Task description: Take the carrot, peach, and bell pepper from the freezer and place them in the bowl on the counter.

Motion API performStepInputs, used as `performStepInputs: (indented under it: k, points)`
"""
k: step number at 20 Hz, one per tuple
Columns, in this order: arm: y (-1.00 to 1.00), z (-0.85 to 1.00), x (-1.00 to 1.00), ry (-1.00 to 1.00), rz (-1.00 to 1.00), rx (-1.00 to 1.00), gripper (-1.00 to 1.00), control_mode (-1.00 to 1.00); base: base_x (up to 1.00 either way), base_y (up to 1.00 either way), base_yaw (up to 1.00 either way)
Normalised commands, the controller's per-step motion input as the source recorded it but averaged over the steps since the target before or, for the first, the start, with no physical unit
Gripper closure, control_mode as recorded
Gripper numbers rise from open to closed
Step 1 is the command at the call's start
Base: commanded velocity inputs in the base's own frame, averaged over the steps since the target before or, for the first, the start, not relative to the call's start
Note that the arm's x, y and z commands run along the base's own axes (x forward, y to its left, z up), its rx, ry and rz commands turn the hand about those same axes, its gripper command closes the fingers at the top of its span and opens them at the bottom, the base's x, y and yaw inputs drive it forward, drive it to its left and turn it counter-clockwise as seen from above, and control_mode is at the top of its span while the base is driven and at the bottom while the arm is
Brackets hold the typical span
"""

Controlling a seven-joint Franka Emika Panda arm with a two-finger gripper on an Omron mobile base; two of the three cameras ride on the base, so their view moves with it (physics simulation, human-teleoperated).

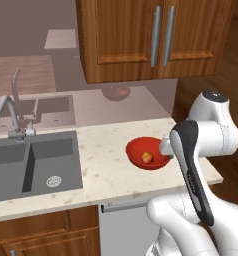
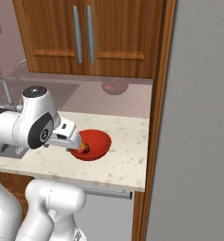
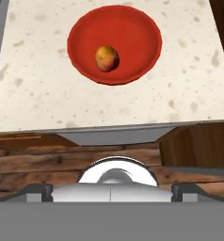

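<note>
Peach (image 3: 107, 58) sits in the red bowl (image 3: 132, 37), slightly off centre, alone in it. Bowl rests on the beige bench (image 3: 34, 99), near the front edge, between the double sink (image 1: 33, 162) and the grey freezer (image 2: 198, 141). Freezer door is shut flat in the right base view. Carrot and bell pepper: can't tell where they are.

Tool (image 3: 112, 190) hangs above and in front of the bench edge, looking down at the bowl. Jaws stand wide, nothing between them; the two tips sit far apart at the bottom of the hand view. From the right base view the hand hovers just beside the bowl's near rim, partly covering it. Brown cabinets (image 1: 156, 37) hang above the bench.
</note>
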Motion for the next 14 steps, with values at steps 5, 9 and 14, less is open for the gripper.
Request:
performStepInputs:
  k: [5, 9, 14]
  points:
    - [0.00, 0.50, -0.24, -0.01, 0.00, 0.00, -1.00, -1.00, 0.00, 0.00, 0.00]
    - [0.00, 0.45, -0.30, -0.02, 0.00, 0.00, -1.00, -1.00, 0.00, 0.00, 0.00]
    - [0.00, 0.40, -0.27, -0.02, 0.00, 0.00, -1.00, -1.00, 0.00, 0.00, 0.00]
